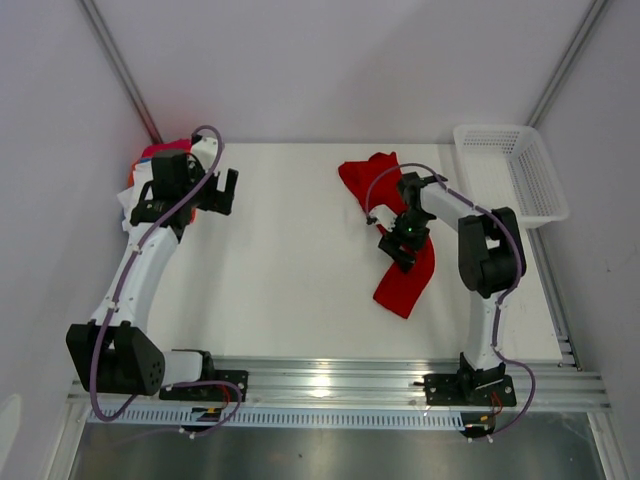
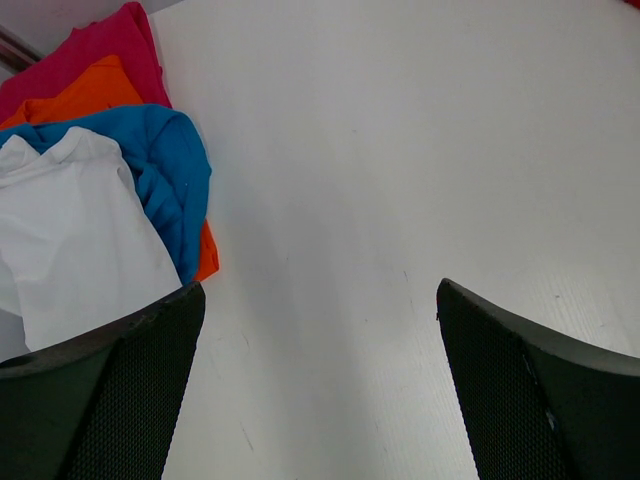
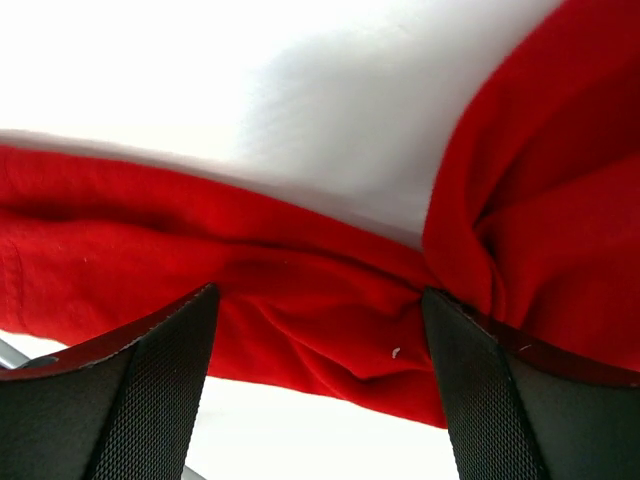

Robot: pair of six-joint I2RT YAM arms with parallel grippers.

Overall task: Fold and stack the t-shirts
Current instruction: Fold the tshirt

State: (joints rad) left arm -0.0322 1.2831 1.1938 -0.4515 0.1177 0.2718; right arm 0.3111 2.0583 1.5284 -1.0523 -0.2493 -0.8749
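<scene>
Where the right arm reaches over the far right part of the table (image 1: 290,270), I log item one: red t-shirt (image 1: 408,284), unfolded, lying in a long crumpled band that runs from the far centre-right down toward the near right, its far end spread wider and twisted.

Item two: right gripper (image 1: 396,250), down over the middle of that band. On its wrist view I see the jaws standing wide apart, released, with a bunched ridge of red cloth running across the gap between them and white table showing beyond. Whether the fingertips actually rest on the cloth I cannot tell, as the cloth hides their ends.

Item three: left gripper (image 1: 224,194), at the far left, jaws fully spread and nothing between them but bare table.

Item four: stack of shirts at the far left corner, just beside the left gripper and mostly hidden under the arm in the overhead view. From the left wrist view I count, top down: white t-shirt (image 2: 70,230); blue t-shirt (image 2: 172,170), bunched along the white one's edge; orange t-shirt (image 2: 85,92); pink t-shirt (image 2: 95,45), showing at the far edge. The stack is well apart from the red t-shirt.

Item five: white mesh basket (image 1: 545,185), at the far right edge of the table, near the red t-shirt but not touching it.
</scene>
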